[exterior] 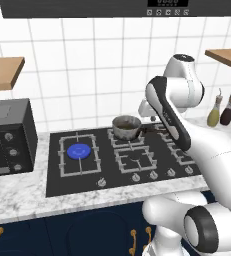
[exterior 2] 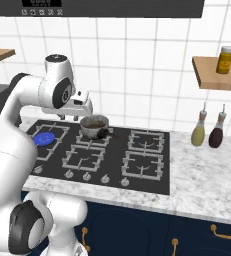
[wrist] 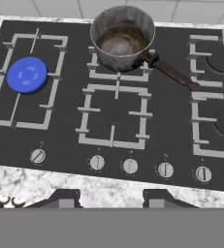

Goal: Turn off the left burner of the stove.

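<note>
Glossy black glass stove (wrist: 167, 104); round blue left burner (wrist: 27, 75) in a long rectangular grey grate (more than four prongs). Gripper (wrist: 111, 199) fingers wide apart, empty.

A steel saucepan (wrist: 122, 36) with a dark handle stands on a rear centre grate. A black microwave oven (exterior: 8, 137) sits on the marble counter (exterior 2: 207, 175) at left; two bottles (exterior 2: 207, 131) stand at right, a yellow jar (exterior 2: 225, 59) on a wooden shelf (exterior 2: 214, 75) above

Both base views flank the stove (exterior: 122, 155); hand view looks steeply down, closer.
</note>
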Robot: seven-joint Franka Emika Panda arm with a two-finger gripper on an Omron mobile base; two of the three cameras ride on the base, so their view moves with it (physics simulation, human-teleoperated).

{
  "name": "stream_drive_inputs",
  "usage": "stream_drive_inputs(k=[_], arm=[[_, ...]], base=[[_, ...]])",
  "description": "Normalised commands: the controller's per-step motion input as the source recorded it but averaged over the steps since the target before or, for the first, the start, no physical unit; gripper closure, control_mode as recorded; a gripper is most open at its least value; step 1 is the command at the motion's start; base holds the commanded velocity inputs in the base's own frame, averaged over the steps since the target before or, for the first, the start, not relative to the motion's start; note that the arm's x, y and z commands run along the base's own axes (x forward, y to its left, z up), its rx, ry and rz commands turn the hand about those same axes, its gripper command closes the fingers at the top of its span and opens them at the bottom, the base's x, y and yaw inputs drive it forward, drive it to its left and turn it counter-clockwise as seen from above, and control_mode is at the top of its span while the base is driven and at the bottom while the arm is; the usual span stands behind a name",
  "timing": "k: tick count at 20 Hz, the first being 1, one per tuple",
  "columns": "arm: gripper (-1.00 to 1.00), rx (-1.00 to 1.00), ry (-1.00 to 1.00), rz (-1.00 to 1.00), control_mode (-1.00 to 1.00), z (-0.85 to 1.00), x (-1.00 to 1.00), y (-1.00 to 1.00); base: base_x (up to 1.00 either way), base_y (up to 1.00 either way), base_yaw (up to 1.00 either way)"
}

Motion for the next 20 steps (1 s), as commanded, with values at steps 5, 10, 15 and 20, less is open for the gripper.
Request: stream_drive_inputs(k=[5,10,15,20], arm=[[-1.0,-0.02,0.01,0.0,-1.0,-0.16,-0.01,0.33],[-1.0,0.0,-0.01,0.0,-1.0,-0.31,-0.17,0.56],[-1.0,0.0,0.01,0.0,-1.0,-0.39,-0.07,0.26],[-1.0,0.0,0.08,0.0,-1.0,-0.44,0.0,0.27]], base=[[0.0,0.0,0.0],[0.0,0.0,0.0],[0.0,0.0,0.0],[0.0,0.0,0.0]])
